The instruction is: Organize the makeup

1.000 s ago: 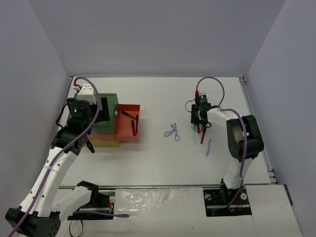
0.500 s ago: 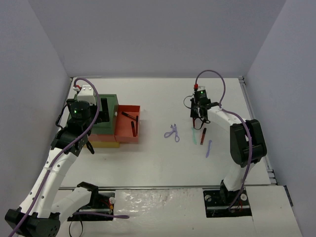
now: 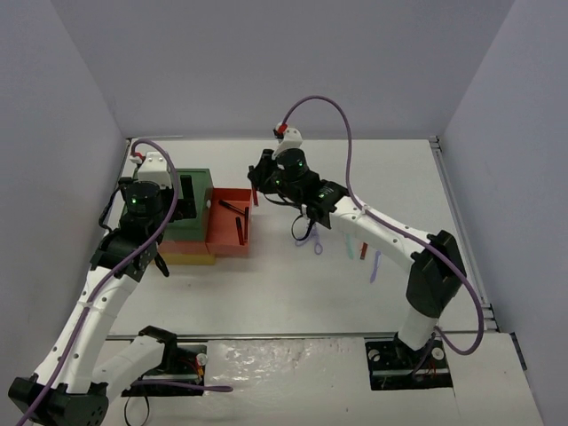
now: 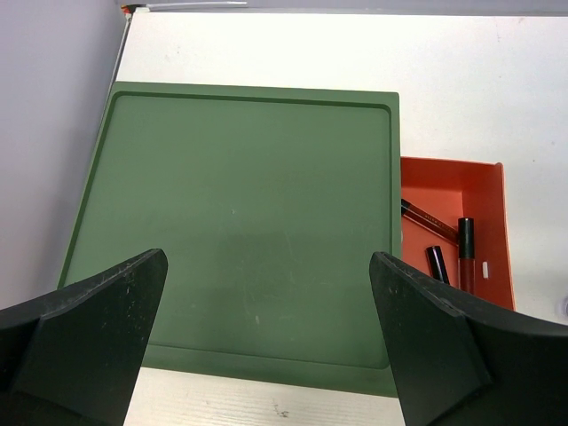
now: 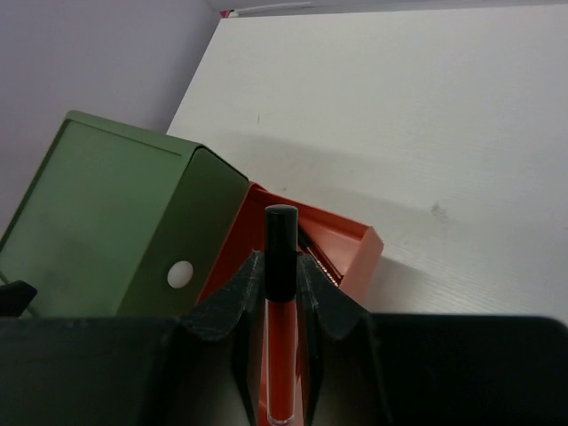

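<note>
My right gripper (image 3: 256, 189) (image 5: 281, 263) is shut on a dark-red stick with a black cap (image 5: 281, 302). It holds the stick above the back edge of the open red drawer (image 3: 229, 241) (image 5: 355, 235). Two dark-red sticks (image 3: 240, 229) (image 4: 466, 253) and one more (image 4: 426, 220) lie in that drawer. My left gripper (image 3: 184, 197) (image 4: 266, 257) hangs open over the green box top (image 4: 240, 222), holding nothing. On the table to the right lie a lavender scissor-like tool (image 3: 308, 238), a mint stick (image 3: 349, 246), a dark-red stick (image 3: 364, 250) and a lavender stick (image 3: 375, 264).
The drawer box (image 3: 191, 232) stands at the left, green on top with a yellow layer at its base; its red drawer is pulled out to the right. My right arm (image 3: 373, 226) stretches across the table's middle, over the scissor-like tool. Grey walls close in three sides.
My right gripper closed on a dark-red stick at the right of the table, lifted it and swung left to the red drawer. The left arm has not moved.
</note>
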Controlling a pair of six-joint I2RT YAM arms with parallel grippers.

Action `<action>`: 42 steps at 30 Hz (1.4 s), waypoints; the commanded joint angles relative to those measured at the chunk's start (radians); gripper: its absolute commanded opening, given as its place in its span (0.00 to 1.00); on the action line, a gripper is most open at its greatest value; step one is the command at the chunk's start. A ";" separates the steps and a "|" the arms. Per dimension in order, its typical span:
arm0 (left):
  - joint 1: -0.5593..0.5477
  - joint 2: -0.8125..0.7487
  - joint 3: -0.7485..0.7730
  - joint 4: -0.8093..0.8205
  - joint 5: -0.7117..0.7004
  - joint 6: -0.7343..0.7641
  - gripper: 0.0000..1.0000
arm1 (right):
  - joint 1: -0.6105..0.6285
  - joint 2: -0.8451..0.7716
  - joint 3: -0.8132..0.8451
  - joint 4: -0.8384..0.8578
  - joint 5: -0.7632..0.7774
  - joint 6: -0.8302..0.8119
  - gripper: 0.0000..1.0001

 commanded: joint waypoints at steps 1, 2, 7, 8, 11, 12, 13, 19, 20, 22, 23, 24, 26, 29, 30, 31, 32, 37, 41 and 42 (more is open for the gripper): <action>0.008 -0.025 0.017 0.066 -0.007 -0.007 0.97 | 0.047 0.103 0.113 0.102 0.056 0.109 0.13; 0.008 -0.027 0.016 0.066 -0.010 -0.006 0.97 | 0.056 0.125 0.132 0.101 0.063 0.110 0.19; 0.008 -0.027 0.016 0.064 -0.015 -0.004 0.97 | 0.068 0.175 0.176 0.067 0.051 0.096 0.52; 0.008 -0.027 0.017 0.063 -0.014 -0.004 0.97 | 0.068 0.172 0.176 0.057 0.055 0.085 0.56; 0.008 -0.025 0.020 0.060 -0.011 -0.005 0.97 | 0.060 0.121 0.132 0.026 0.118 0.042 0.60; 0.008 -0.025 0.021 0.059 -0.011 -0.005 0.97 | 0.053 0.090 0.110 0.011 0.154 0.025 0.60; 0.008 -0.024 0.021 0.059 -0.010 -0.006 0.97 | 0.044 0.062 0.079 -0.003 0.187 0.006 0.60; 0.008 -0.024 0.021 0.059 -0.009 -0.007 0.97 | -0.113 -0.137 -0.199 -0.081 0.296 -0.032 0.58; 0.008 -0.024 0.021 0.059 -0.009 -0.007 0.97 | -0.149 -0.176 -0.250 -0.092 0.296 -0.032 0.57; 0.009 -0.020 0.021 0.058 -0.006 -0.010 0.97 | -0.229 -0.246 -0.366 -0.116 0.301 -0.037 0.55; 0.010 -0.019 0.022 0.058 -0.004 -0.010 0.97 | -0.258 -0.268 -0.404 -0.127 0.298 -0.039 0.55; 0.011 -0.017 0.022 0.058 -0.004 -0.012 0.97 | -0.292 -0.290 -0.444 -0.138 0.290 -0.042 0.54; 0.010 -0.014 0.023 0.056 -0.001 -0.011 0.97 | -0.370 -0.331 -0.533 -0.156 0.262 -0.047 0.53; 0.010 -0.012 0.022 0.058 0.000 -0.013 0.97 | -0.448 -0.356 -0.611 -0.159 0.216 -0.058 0.50; 0.010 -0.014 0.021 0.058 0.000 -0.014 0.97 | -0.475 -0.357 -0.634 -0.159 0.210 -0.062 0.48; 0.010 -0.013 0.021 0.058 0.000 -0.014 0.97 | -0.478 -0.354 -0.637 -0.159 0.203 -0.063 0.48; 0.010 -0.013 0.021 0.058 0.000 -0.014 0.97 | -0.496 -0.345 -0.652 -0.159 0.196 -0.069 0.47; 0.010 -0.009 0.021 0.058 0.003 -0.013 0.97 | -0.534 -0.275 -0.671 -0.153 0.168 -0.078 0.40; 0.010 -0.009 0.021 0.058 0.001 -0.013 0.97 | -0.542 -0.231 -0.678 -0.141 0.141 -0.072 0.33; 0.010 -0.009 0.020 0.058 0.000 -0.013 0.97 | -0.545 -0.221 -0.680 -0.137 0.134 -0.070 0.32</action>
